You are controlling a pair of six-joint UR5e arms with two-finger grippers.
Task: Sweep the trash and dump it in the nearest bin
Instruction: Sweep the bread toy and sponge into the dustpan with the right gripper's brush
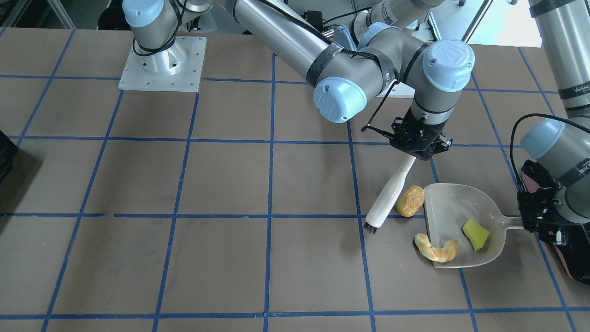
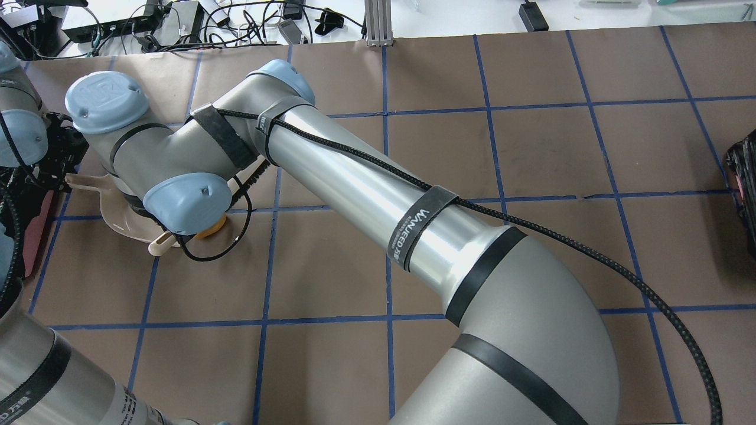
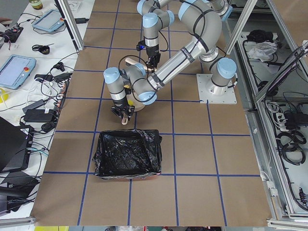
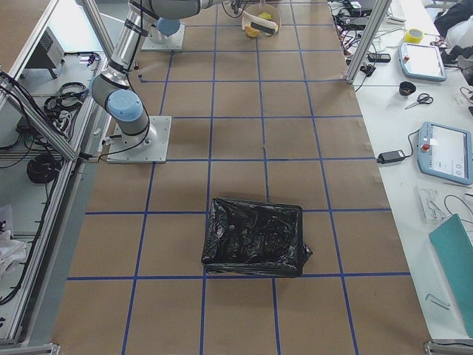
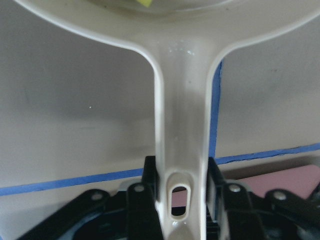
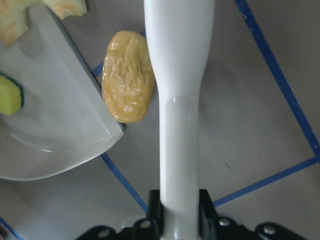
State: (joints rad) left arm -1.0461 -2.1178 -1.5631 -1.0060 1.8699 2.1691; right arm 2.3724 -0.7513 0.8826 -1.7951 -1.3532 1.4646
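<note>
Table (image 1: pixel 230 175): we see a brown surface gridded with blue tape.
Right gripper (image 6: pixel 179 212): clamped on the white brush (image 1: pixel 389 193), which tilts bristles-down.
Left gripper (image 5: pixel 181 187): clamped on the dustpan (image 1: pixel 445 205) handle.
Trash: wedge (image 1: pixel 475 234) inside the dustpan; pastry (image 1: pixel 435 249) across its lip; lump (image 1: pixel 410 201) just outside, between dustpan and brush.
Bin (image 3: pixel 127 156): black-lined, near the dustpan, not touching.
</note>
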